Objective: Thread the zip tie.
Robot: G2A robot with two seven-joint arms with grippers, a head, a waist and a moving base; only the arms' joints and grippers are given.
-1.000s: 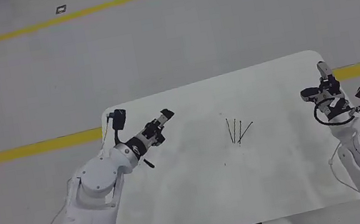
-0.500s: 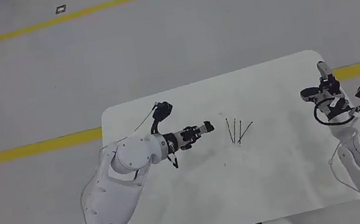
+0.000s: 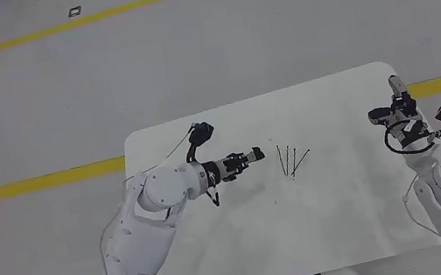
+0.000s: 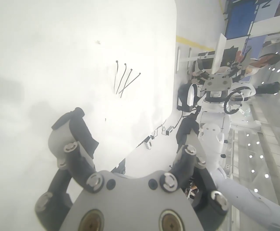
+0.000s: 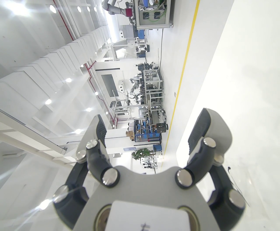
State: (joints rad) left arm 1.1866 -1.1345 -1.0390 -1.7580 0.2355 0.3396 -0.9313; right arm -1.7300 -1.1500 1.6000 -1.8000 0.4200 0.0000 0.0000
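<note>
— Looking at the counter [image 3: 352, 230], where do the zip ties [image 3: 291, 160] lie?

— Near its middle, a little toward the far side. The left wrist view shows four black ones [image 4: 124, 81] lying flat in a loose fan. Their heads are spread apart and their tails drawn close together. The outermost tie crosses its neighbour near the tails.

— Is anything touching them?

— No. The left hand [image 3: 250, 156] is stretched out, slanting down, over the counter. Its tips point at the ties and stop near them, with bare white surface between.

— And how do its fingers stand?

— Wide apart. In its own wrist view one dark finger [image 4: 74, 126] stands off to each side, with nothing held between them.

— What about the other arm?

— The right hand [image 3: 397, 97] sits at the counter's right edge, well apart from the ties, pointing away from the robot. Its fingers [image 5: 203, 124] are spread too, and they grip nothing.

— Anything else on the counter?

— One small dark speck [image 3: 275, 202] lies on the near side of the ties, toward the robot. It is too small to tell what it is.
</note>
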